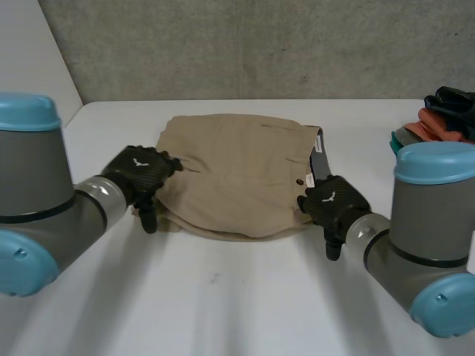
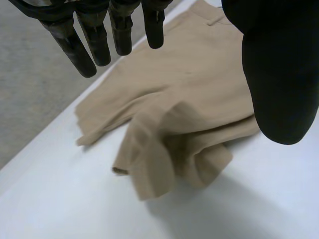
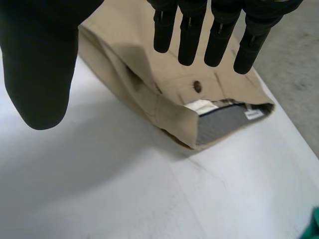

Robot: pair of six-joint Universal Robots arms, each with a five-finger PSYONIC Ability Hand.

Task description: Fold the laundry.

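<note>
At the middle of the white table [image 1: 223, 297] lie the tan shorts [image 1: 237, 167], already doubled over, with one of my hands at each flank. My left hand [image 1: 137, 174] hovers over the shorts' left edge, fingers [image 2: 84, 47] straight, thumb clear, nothing in it. My right hand [image 1: 334, 202] is at the shorts' near right corner, just beside the waistband [image 3: 224, 122], also spread and empty.

Here's my worry. On the left side of the shorts a leg end [image 2: 164, 159] is rumpled and pokes out from under the top layer. If I close on that lump and fold, I reckon the crease gets buried and the stack goes crooked. On the right, the waistband gapes open with the grey lining showing. A shallow pinch there would likely catch one layer only and peel the fold apart. Uneven pull between the two hands could also skid the shorts sideways, toward the pile of clothes [image 1: 441, 119] well off to their right.
</note>
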